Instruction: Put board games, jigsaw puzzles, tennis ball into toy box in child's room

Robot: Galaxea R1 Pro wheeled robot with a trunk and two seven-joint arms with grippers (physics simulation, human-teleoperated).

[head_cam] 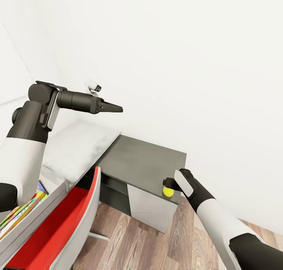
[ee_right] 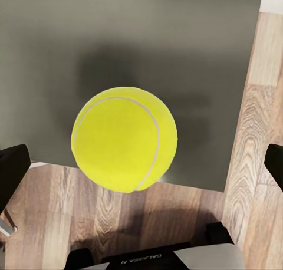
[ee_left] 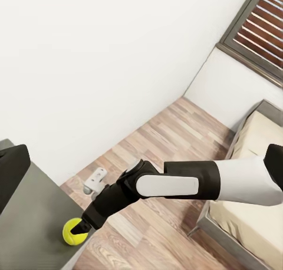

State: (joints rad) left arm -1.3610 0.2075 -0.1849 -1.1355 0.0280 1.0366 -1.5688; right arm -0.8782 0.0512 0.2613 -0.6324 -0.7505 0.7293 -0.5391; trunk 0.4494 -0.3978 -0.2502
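Yellow ball (head_cam: pixel 168 191) sits at the table's (head_cam: pixel 145 160) near right edge, right gripper (head_cam: pixel 169 183) over it. Left gripper (head_cam: pixel 114 108) raised, jaws wide apart. Left wrist: ball (ee_left: pixel 73 231) under right gripper (ee_left: pixel 88 223). Right wrist: ball (ee_right: pixel 124 139) between wide-apart fingers (ee_right: pixel 12 170), unclamped. Likely light, rolls easily; squeeze across its middle.

The tennis ball (ee_right: pixel 124 139) is bright yellow-green with a thin white seam curving over it. Beneath it the desk (head_cam: pixel 141 160) has a dark grey top and a paler grey front. The floor (ee_left: pixel 171 146) is brown wood plank. A chair (head_cam: pixel 59 230) shows a red seat in a light grey shell. Beside it lies something striped in many colours, perhaps a puzzle (head_cam: pixel 21 213).
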